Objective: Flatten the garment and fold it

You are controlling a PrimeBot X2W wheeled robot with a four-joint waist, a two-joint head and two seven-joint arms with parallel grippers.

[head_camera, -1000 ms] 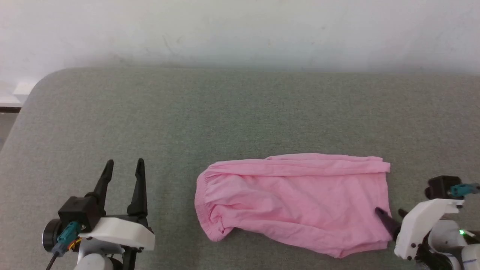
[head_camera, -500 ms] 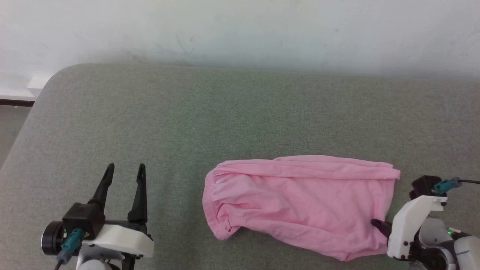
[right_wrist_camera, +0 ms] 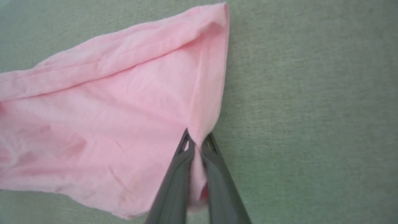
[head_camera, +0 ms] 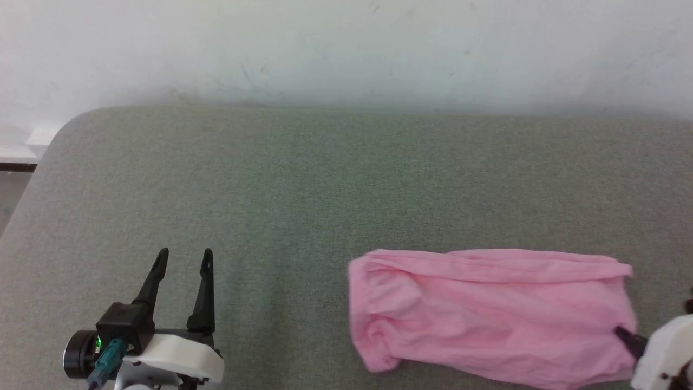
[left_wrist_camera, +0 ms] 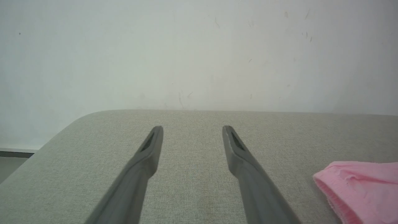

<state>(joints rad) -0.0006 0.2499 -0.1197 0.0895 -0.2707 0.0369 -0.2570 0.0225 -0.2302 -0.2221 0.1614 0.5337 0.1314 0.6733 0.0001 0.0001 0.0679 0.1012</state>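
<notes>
- Right gripper is pinching the pink garment at its right hem, fingers nearly together.
- Left gripper is standing wide open, well left, over the grey-green fabric surface.

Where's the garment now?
The garment lies lower right in the head view on the grey-green surface, its right edge pinched by the right claw.

The right pincer is pinching the stitched edge of the garment, with a fold of pink cloth bunching between its two dark fingers. The garment is lying wrinkled on the grey-green counter. It is spreading from the grip toward the view's left, and its hem is running up to a corner near the top edge.
</notes>
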